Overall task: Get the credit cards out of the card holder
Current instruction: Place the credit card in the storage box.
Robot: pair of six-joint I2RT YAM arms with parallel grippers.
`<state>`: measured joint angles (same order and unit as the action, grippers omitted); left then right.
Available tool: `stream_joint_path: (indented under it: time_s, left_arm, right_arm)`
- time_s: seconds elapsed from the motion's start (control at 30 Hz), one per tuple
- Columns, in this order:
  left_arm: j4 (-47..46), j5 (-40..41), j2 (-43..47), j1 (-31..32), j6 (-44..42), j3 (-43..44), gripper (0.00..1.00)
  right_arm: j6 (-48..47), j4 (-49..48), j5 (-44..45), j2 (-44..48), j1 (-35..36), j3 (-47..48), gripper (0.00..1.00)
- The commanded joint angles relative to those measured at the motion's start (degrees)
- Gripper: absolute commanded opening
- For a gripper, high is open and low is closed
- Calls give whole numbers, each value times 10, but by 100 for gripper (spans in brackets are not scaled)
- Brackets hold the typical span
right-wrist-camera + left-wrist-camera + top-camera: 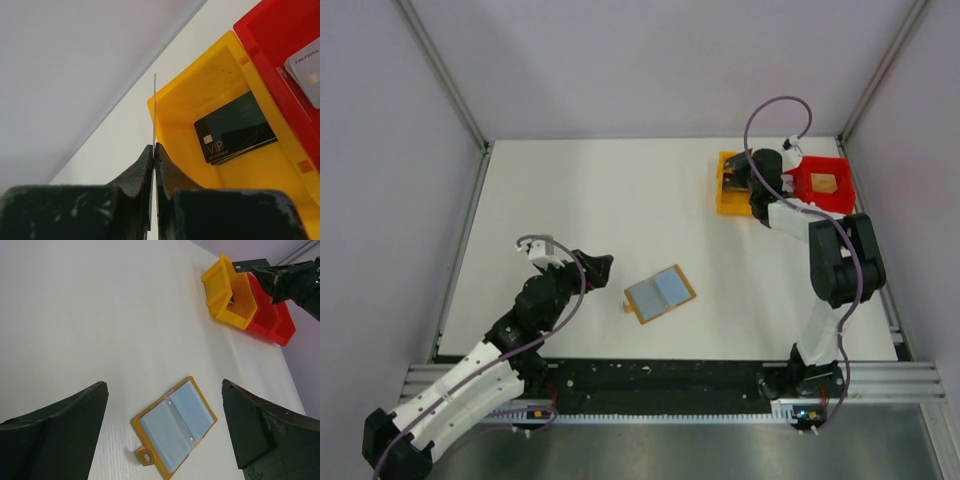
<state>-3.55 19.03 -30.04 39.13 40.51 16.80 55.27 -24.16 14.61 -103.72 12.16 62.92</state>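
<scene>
Top view: card holder (pixel 660 294) lies open and flat on the desk (pixel 580 200), inner face up, a bit right of centre and closer to the near edge than the far one. Left gripper (pixel 600 266) sits just left of it, apart from it, jaws wide, nothing in them. Right gripper (pixel 733 180) is over the yellow tray (pixel 728 205) near the desk's far right corner. Red tray (pixel 825 190) touches the yellow one on its right side.

Left wrist: both fingers (pixel 55 430) spread wide, with the card holder on the desk between and beyond them, no contact. Two grey-blue panels face up inside a tan-orange border, small tab with a hole (pixel 145 455) at one corner. Cannot tell whether cards sit in the panels. Yellow and red trays visible beyond, right arm's dark gripper above them.

Right wrist: jaws pressed together on a thin card (pixel 154 107), seen edge-on and standing upright out of the fingertips, above the yellow tray's wall. Card colour not readable from this angle. Black card (pixel 235 127) marked VIP lies in the yellow tray. Pale card (pixel 306 70) lies in the red tray.
</scene>
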Motion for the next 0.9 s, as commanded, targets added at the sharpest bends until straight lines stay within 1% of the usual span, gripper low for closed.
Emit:
stream_joint_path:
  time_s: [0.0,0.13,0.2,0.37,0.6,0.63,0.73,0.87]
  left_arm:
    - [-1,-7,9,-2,-8,-11,99]
    - [-1,-10,6,-3,-6,-12,99]
    - [-2,-11,6,-3,-3,-14,99]
    - [-6,-12,5,-3,2,-18,99]
    - [-2,-7,11,-3,8,-20,99]
    - [-2,-6,12,-4,8,-21,99]
    - [-2,-6,11,-4,11,-21,99]
    - [0,-12,11,-3,17,-19,99]
  right_arm:
    - [-23,47,25,-35,-9,57,0]
    - [-35,42,38,-46,-11,54,0]
    - [-38,59,25,-59,-11,68,0]
    - [-31,59,-7,-89,-13,84,0]
    - [-21,54,-9,-102,-14,85,0]
    - [-22,56,-9,-102,-13,83,3]
    - [-27,62,-10,-93,-14,77,20]
    - [-46,92,-6,-69,-14,71,40]
